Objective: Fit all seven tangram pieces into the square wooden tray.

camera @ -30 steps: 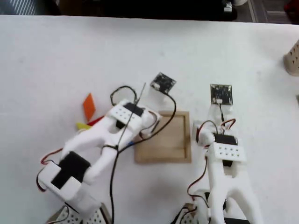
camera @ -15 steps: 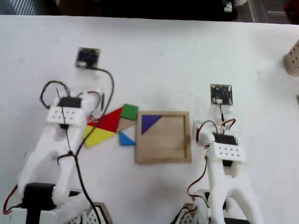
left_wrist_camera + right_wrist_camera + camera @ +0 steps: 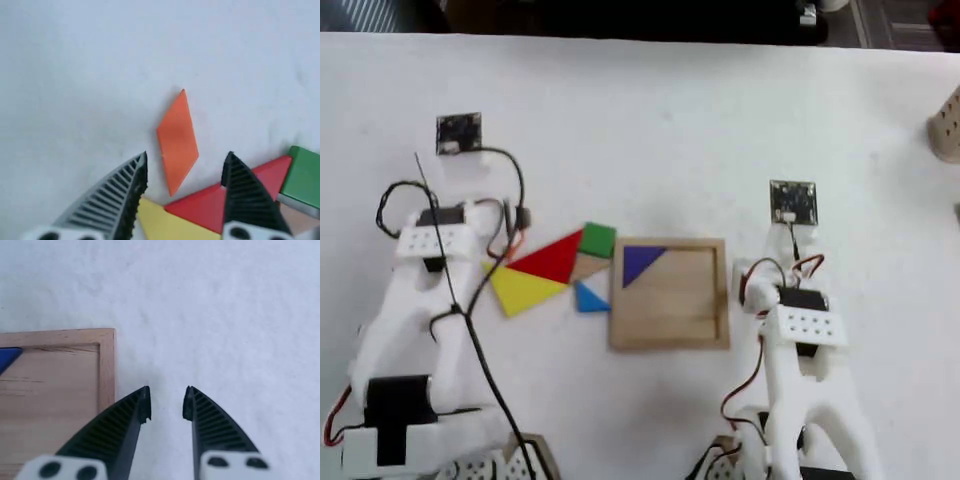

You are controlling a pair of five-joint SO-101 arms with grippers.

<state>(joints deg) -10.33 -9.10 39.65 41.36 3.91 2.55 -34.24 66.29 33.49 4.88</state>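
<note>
The left jaws, wide open and empty, frame the orange piece (image 3: 177, 142); closing across its narrow width, clear of the red triangle (image 3: 210, 205) beneath one tip, looks wisest.

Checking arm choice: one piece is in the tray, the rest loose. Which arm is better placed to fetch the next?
Left. Its jaws stand open at the orange piece, beside the red piece; the right jaws sit past the tray's far side.

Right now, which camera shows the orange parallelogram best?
Left wrist view: the orange parallelogram lies whole, just ahead of the open left end effector. High view: the left arm hides most of it; the right wrist view faces the tray corner.
</note>
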